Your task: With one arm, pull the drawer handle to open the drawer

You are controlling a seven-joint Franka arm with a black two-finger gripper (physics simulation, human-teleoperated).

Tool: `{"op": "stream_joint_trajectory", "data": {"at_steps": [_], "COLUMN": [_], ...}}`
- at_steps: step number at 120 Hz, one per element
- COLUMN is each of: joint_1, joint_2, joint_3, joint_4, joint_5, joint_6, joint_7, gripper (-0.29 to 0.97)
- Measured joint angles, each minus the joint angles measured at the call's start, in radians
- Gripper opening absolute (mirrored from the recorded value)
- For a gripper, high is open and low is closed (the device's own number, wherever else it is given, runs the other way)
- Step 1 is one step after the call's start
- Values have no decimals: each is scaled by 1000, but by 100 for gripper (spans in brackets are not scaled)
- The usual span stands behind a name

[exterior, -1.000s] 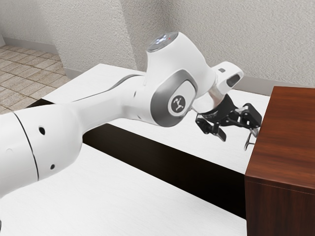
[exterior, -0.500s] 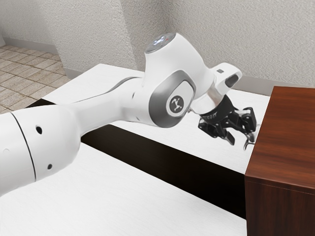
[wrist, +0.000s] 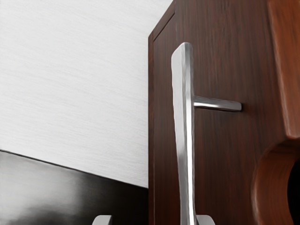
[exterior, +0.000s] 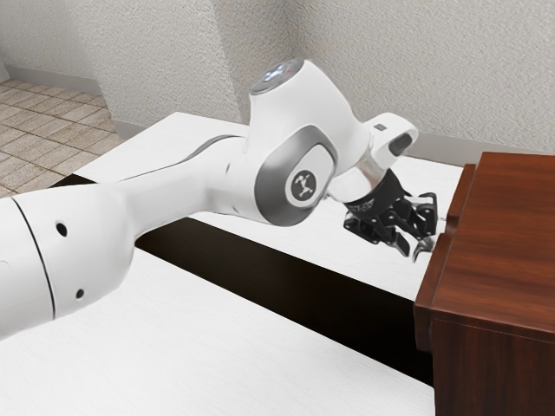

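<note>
Handle [wrist: 183,140]: vertical silver bar held on a short post off the drawer [wrist: 220,168] front, at the cabinet [exterior: 507,234] face that looks toward the arm. Drawer is partly open, its front standing proud of the cabinet body at the exterior view's right. Can't see inside it. Tool [exterior: 418,227] is right at the handle, and in the wrist view the bar runs straight up just ahead of the hand. Can't tell whether the tool is clamped on the bar or standing wide. Arm [exterior: 286,173] comes in from the exterior view's left, with the big joint raised mid-frame and the wrist angled down and right toward the drawer front. Cabinet sits on the white counter [exterior: 260,364], and a dark strip [exterior: 286,286] runs under the arm. Textured wall [exterior: 434,61] behind, tiled floor [exterior: 43,121] far left.
</note>
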Motion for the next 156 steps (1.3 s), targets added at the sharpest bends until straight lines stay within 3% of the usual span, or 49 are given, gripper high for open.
{"op": "stream_joint_trajectory", "data": {"at_steps": [133, 156], "joint_1": [41, 41], "joint_2": [-96, -95], "joint_3": [4, 1], "joint_4": [-108, -109], "joint_5": [65, 105], "joint_6": [26, 22], "joint_7": [36, 22], "gripper": [15, 14]}}
